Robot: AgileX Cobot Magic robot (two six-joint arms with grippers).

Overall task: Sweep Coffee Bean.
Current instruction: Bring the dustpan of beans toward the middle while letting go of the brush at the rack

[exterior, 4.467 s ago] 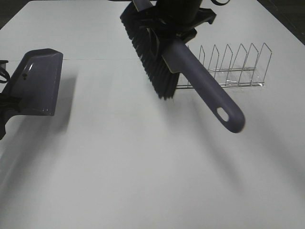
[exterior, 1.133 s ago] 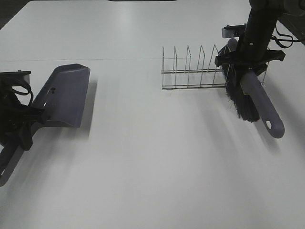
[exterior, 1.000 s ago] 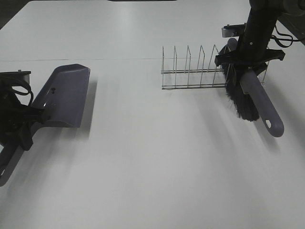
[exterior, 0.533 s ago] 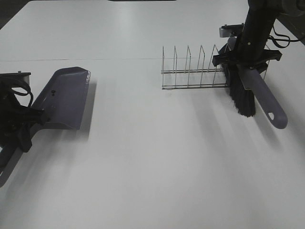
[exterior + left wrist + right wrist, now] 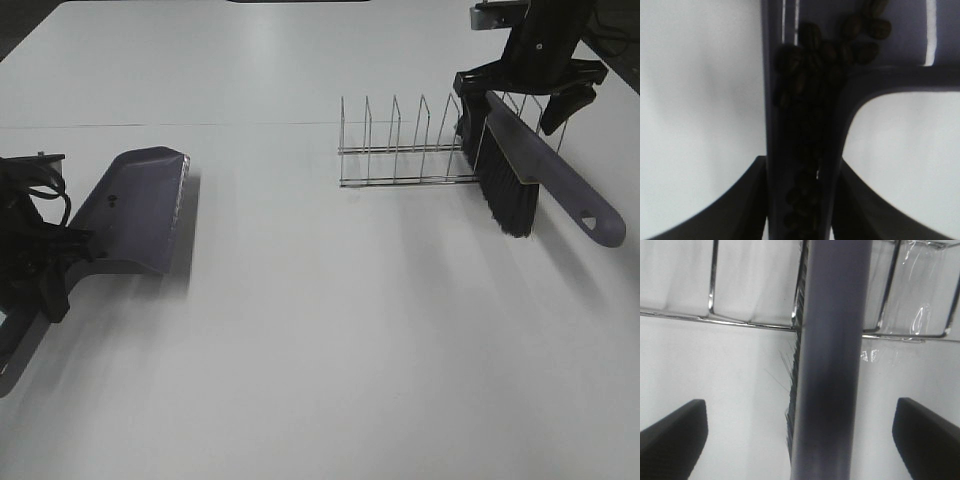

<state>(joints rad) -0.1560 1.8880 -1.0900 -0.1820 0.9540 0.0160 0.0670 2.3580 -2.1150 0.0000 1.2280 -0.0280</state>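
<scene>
both apart: left gripper (image 5: 800,175) tight on dustpan (image 5: 135,205); right gripper (image 5: 799,415) wide above brush (image 5: 505,185)

This looks like a robotics lab: a plain white table (image 5: 320,360) carries a wire rack (image 5: 410,150), a purple dustpan (image 5: 140,205) and a brush (image 5: 515,190), with black robot arms (image 5: 30,250) at both sides.
</scene>
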